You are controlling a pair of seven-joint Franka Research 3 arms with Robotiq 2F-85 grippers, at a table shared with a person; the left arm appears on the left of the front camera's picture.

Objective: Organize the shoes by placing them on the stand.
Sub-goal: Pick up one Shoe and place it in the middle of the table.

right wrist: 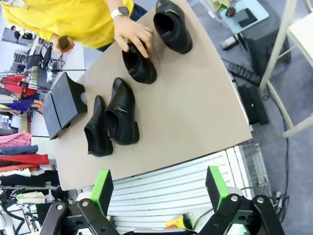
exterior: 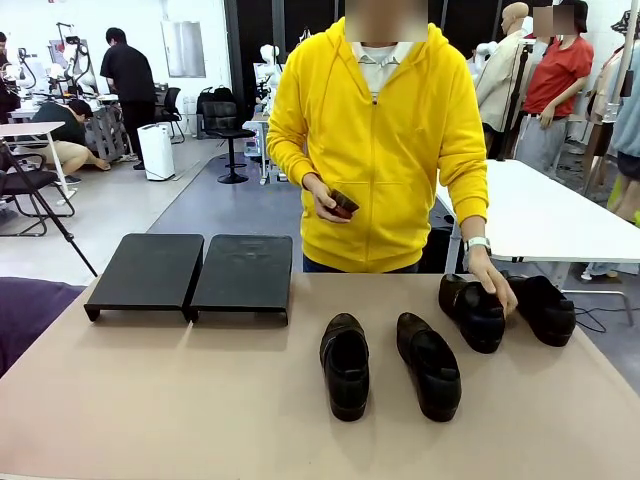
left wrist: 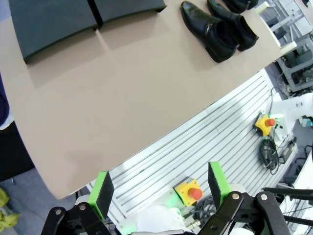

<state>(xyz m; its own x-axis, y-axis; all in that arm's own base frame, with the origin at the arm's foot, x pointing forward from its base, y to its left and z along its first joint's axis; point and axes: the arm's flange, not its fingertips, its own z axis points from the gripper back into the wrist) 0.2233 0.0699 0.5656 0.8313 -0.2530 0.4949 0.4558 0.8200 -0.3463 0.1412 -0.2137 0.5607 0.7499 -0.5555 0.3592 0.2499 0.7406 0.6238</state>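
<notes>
Two black shoes (exterior: 345, 365) (exterior: 428, 365) lie side by side at mid-table, toes away from me. Two more shoes (exterior: 472, 312) (exterior: 543, 308) lie at the far right, and the person's hand (exterior: 490, 290) rests on the nearer one. The black stand (exterior: 147, 272) with its two flat trays sits at the far left, nothing on it. My left gripper (left wrist: 159, 188) hangs open off the table's near edge, with the stand (left wrist: 51, 22) and a shoe (left wrist: 205, 29) far ahead. My right gripper (right wrist: 159, 188) is open too, off the near edge, facing the shoes (right wrist: 121, 117) and the hand (right wrist: 132, 34).
The person in a yellow hoodie (exterior: 380, 130) stands at the far side, holding a small dark object (exterior: 341, 205) in the other hand. A purple cloth (exterior: 30, 310) lies at the table's left. Emergency-stop boxes (left wrist: 190, 191) sit on the slatted base below. A white table (exterior: 540, 215) stands behind right.
</notes>
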